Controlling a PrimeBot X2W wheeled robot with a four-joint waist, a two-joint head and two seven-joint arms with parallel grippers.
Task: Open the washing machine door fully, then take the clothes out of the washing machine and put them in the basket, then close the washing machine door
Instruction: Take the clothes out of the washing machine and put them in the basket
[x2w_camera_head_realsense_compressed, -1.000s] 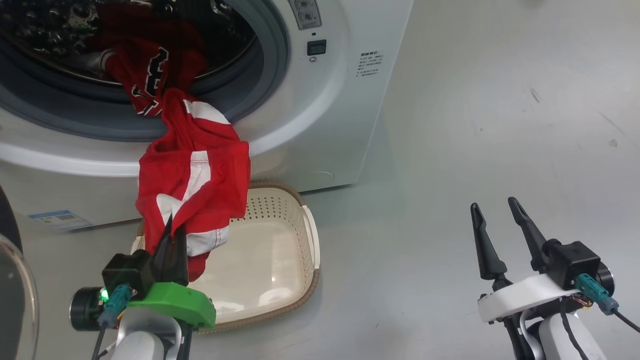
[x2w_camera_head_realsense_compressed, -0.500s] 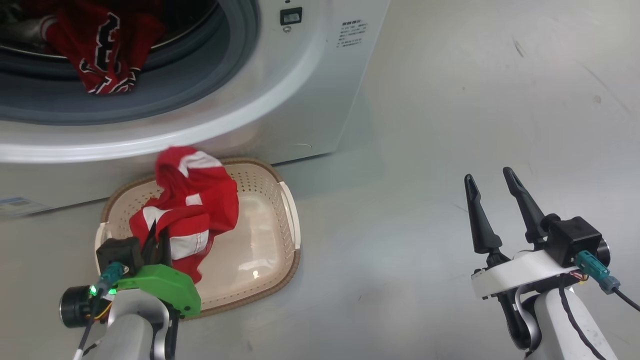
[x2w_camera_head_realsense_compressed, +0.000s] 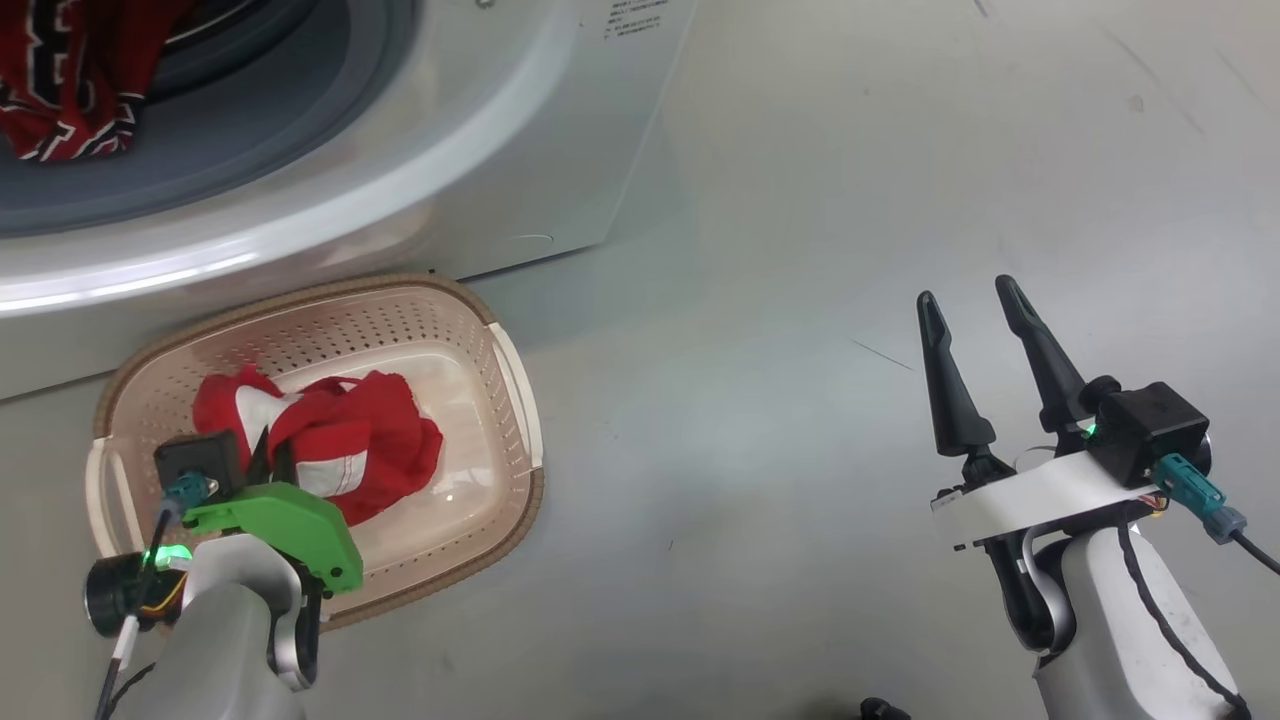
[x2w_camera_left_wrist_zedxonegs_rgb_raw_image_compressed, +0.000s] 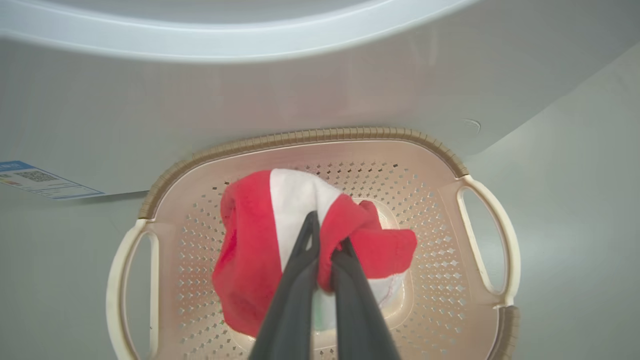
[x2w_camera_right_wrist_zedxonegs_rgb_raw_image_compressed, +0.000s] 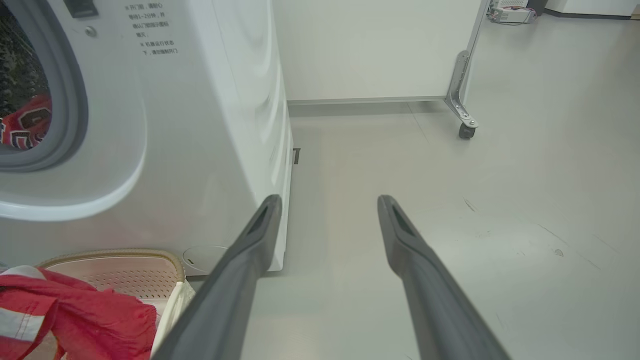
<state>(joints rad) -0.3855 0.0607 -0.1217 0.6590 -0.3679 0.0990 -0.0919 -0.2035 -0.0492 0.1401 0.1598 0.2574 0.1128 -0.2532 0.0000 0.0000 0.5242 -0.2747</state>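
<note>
**One garment down in the basket, another left in the drum**

At the lower left of the head view, the left gripper (x2w_camera_head_realsense_compressed: 268, 462) reaches down into the cream basket (x2w_camera_head_realsense_compressed: 300, 300). Its two dark fingers are pinched together on a fold of a red garment (x2w_camera_head_realsense_compressed: 350, 450) with white panels. The left wrist view shows the grip closely: the fingers are clamped on the cloth where a white stripe meets the red. The bundle lies crumpled on the smooth bottom of the basket, inside its brown rim, and has not yet been let go. The basket sits on the grey floor (x2w_camera_head_realsense_compressed: 800, 300) just in front of the white washing machine (x2w_camera_head_realsense_compressed: 480, 150), which takes up the upper left of the frame.

In the top left corner a second red garment (x2w_camera_head_realsense_compressed: 60, 90) with black-and-white lettering sits at the mouth of the round opening, against its grey rubber ring (x2w_camera_head_realsense_compressed: 250, 150). The right wrist view catches it at its left edge. The opening stands uncovered, so the door step looks done, though how wide the door is swung cannot be told here.

At the lower right the right gripper (x2w_camera_head_realsense_compressed: 964, 290) hangs over bare floor, well apart from basket and machine. Its fingers are spread wide and hold nothing.

By this reckoning the job is somewhere near the middle. One piece is delivered bar the release, and at least one more is to be fetched. Whether more lies deeper in the drum is hidden, and the door is yet to be closed.
</note>
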